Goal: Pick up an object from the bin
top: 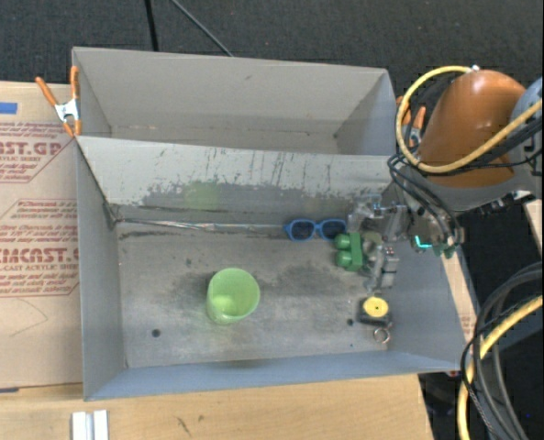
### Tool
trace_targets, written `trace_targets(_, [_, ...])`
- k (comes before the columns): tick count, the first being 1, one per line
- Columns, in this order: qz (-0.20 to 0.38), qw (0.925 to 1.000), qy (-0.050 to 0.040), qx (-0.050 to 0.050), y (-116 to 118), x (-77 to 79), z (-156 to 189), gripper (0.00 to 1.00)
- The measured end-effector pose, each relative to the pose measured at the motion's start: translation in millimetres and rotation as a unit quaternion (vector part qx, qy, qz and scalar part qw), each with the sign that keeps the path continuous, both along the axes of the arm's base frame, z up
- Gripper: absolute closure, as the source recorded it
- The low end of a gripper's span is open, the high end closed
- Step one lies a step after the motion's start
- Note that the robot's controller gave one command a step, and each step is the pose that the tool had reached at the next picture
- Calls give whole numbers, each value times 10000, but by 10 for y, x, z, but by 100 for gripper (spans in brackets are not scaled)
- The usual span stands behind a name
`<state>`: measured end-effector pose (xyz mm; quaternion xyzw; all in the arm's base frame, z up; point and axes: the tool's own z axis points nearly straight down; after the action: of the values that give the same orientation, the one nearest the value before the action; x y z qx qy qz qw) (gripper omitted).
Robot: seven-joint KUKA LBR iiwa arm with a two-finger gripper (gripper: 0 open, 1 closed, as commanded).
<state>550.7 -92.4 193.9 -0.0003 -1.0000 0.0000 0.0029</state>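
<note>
The arm's orange wrist cover [473, 122] stands high at the bin's [253, 90] right side, and the gripper [382, 250] is down near the right wall. How wide it stands cannot be told. A small knobbly green plastic piece [349, 251] lies just to its left, with blue sunglasses [313, 229] beside that. A yellow disc [374, 308] and a small metal ring [382, 335] lie nearer the front wall, and a green cup [232, 294] lies well apart, mid-floor.

Wrist: rounded, glossy orange cover [473, 122]. A yellow cable [434, 74] and black cables [416, 183] loop round it, with more yellow and black loops at lower right. The gripper [383, 262] is grey metal with a small teal spot.
</note>
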Motion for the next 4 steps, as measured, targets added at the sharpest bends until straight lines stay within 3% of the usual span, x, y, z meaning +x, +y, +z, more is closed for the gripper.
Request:
trace_targets(1, [-493, 9988, 13, 3, -475, -407, -942, 0])
trace_targets(2, [763, 9971, -20, 6, -639, -430, -1212, 0])
trace_targets(3, [762, 9971, -25, 6, -629, -425, -1207, 100])
trace_targets(4, [969, 9953, -78, -7, -165, -246, -30, 100])
